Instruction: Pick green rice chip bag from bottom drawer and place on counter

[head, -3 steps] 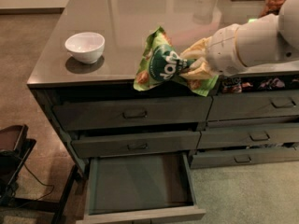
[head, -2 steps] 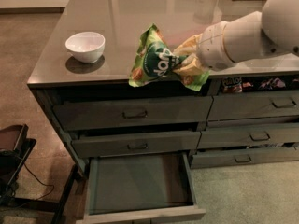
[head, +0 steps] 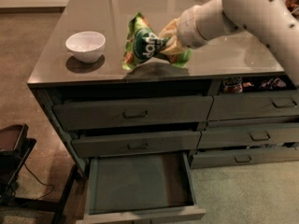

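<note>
The green rice chip bag (head: 142,45) hangs crumpled just above the counter (head: 93,13), near its front edge, with its lower corner close to the glossy top. My gripper (head: 167,42) is shut on the bag's right side, and the pale arm reaches in from the upper right. The bottom drawer (head: 140,183) of the left stack is pulled out, and its flat inside shows nothing in it.
A white bowl (head: 85,45) stands on the counter left of the bag. The top right drawer is ajar with dark red-white snack packets (head: 232,84) showing. Handled drawers (head: 135,113) sit above the open one. Dark equipment (head: 11,157) stands on the floor at left.
The arm has carried the bag further back over the counter, away from the front edge. The grip on the bag is unchanged.
</note>
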`<state>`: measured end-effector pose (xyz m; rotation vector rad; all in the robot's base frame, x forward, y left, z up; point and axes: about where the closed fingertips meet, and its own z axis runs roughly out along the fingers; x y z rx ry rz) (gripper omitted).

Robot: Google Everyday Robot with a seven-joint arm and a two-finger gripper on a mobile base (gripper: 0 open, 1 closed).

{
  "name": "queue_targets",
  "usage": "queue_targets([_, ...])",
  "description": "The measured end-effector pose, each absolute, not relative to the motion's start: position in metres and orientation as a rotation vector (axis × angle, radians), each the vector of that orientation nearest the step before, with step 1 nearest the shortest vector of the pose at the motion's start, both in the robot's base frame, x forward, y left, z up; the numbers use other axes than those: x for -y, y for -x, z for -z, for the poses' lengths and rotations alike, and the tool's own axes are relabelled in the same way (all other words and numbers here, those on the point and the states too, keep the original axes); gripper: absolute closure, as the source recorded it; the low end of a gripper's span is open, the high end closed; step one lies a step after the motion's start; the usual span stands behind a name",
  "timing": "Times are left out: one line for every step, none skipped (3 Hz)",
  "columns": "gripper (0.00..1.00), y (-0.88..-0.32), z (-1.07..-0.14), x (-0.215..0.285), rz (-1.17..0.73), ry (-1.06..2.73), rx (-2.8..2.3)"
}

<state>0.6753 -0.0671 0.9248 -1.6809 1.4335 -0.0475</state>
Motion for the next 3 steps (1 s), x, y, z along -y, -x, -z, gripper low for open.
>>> queue_targets([1.0, -0.724, -0.929, 0.059, 0.062, 1.661, -1.427])
queue_targets([1.0, -0.764, -0.927, 0.056, 0.053, 1.602, -1.458])
queue_targets([0.92, -0.776, -0.931, 0.055, 0.053, 1.578, -1.46])
